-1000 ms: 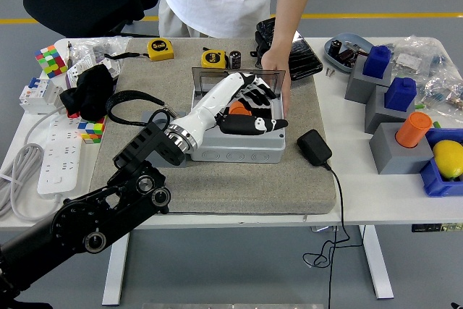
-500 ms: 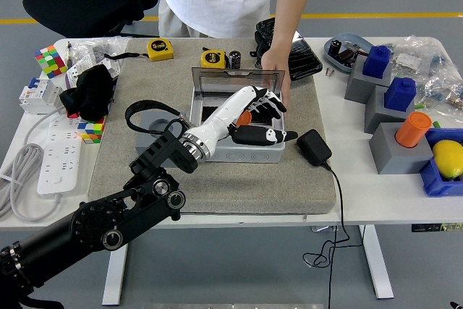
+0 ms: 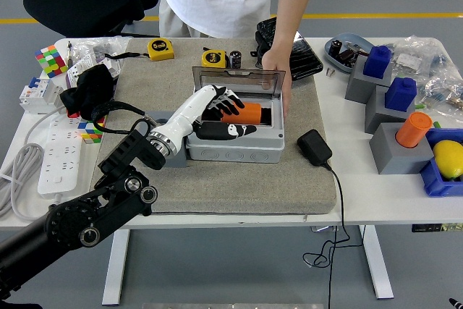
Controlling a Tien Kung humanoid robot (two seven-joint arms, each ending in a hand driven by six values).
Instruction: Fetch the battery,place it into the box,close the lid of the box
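An orange battery (image 3: 244, 113) lies on its side inside the grey box (image 3: 235, 148) on the mat. The box's clear lid (image 3: 235, 79) stands upright along the far edge. My left hand (image 3: 223, 115) reaches in over the box's left half. Its fingers (image 3: 226, 98) are spread above the battery's left end, and the thumb lies apart along the front wall; they do not close on the battery. A person's hand (image 3: 278, 70) rests on the box's far right corner beside the lid. My right arm is out of view.
A black power adapter (image 3: 313, 147) with its cable lies right of the box. Two yellow tape measures (image 3: 160, 48) and a black pouch (image 3: 293, 52) sit behind it. Grey blocks with blue parts (image 3: 376, 70) and an orange cylinder (image 3: 414, 129) stand at the right, a power strip (image 3: 56, 153) at the left.
My left hand has drawn back to the left across the box and let go of the orange battery. The battery now lies uncovered inside. The person's hand has stayed put.
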